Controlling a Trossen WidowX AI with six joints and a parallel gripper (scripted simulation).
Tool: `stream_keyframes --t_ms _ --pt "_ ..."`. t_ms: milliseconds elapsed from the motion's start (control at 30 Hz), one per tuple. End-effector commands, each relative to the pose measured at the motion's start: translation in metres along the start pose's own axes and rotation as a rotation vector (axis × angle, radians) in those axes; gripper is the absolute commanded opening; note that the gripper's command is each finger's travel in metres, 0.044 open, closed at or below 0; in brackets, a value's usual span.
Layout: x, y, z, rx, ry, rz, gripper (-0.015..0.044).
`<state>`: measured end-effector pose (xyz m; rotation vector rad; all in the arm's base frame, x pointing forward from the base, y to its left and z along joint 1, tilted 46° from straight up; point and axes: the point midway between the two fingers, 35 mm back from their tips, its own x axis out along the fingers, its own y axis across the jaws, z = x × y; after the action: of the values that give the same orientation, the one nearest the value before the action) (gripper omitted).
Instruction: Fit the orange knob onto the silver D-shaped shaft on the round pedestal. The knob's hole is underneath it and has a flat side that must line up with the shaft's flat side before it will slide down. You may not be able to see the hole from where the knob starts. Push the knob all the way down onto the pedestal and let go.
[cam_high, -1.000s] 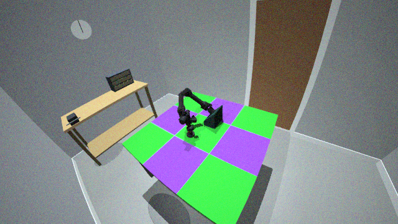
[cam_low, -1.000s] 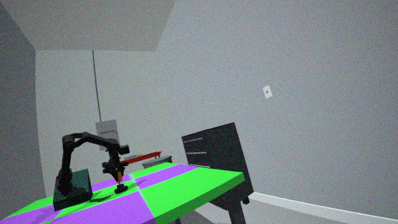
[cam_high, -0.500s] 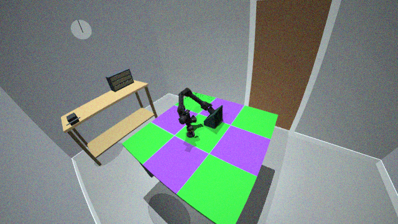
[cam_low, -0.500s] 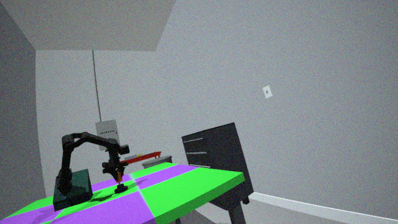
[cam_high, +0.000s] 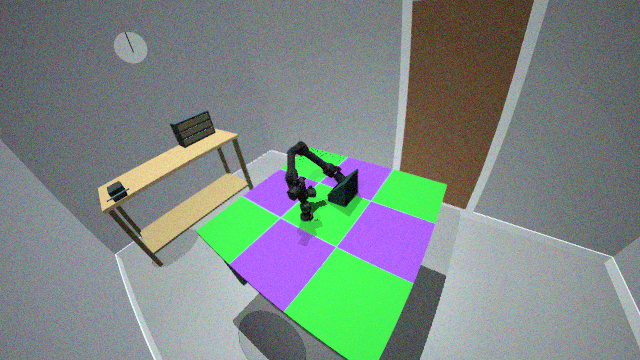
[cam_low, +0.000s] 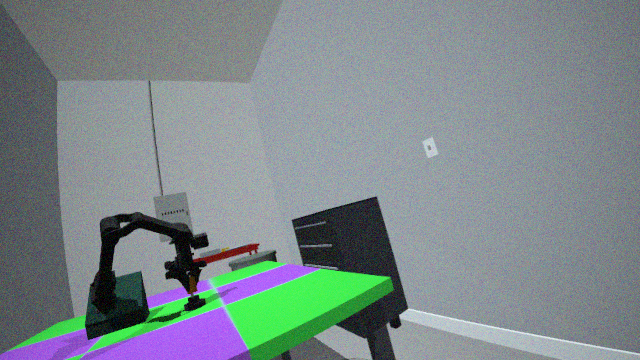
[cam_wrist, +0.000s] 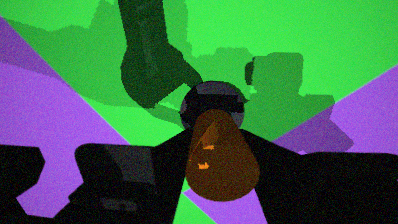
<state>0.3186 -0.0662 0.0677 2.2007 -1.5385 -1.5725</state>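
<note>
The orange knob (cam_low: 192, 284) (cam_wrist: 223, 170) is held upright between the fingers of my gripper (cam_low: 192, 287) (cam_wrist: 215, 132), which is shut on it and points down. The dark round pedestal (cam_low: 194, 304) (cam_wrist: 216, 88) (cam_high: 306, 217) stands on the table directly below the knob. In the exterior view the knob's lower end is just above the pedestal's top, with at most a small gap. The wrist view shows the knob overlapping the near part of the pedestal. The silver shaft, the hole and both flat sides are hidden, so their alignment cannot be told.
The arm's dark green base block (cam_high: 345, 190) (cam_low: 131, 300) stands on the green and purple checkered table (cam_high: 370, 295) (cam_low: 300, 305), behind the gripper. Shadows of the arm fall around the pedestal. A wooden shelf bench (cam_high: 165, 162) stands apart from the table.
</note>
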Motion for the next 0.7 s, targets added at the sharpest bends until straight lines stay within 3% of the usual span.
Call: stream_keyframes --t_ms 0,667 --pt "0.0003 0.0012 0.0009 -0.002 0.001 0.001 0.0000" --pt "-0.0033 0.0011 0.0007 -0.002 0.001 0.001 0.0000"
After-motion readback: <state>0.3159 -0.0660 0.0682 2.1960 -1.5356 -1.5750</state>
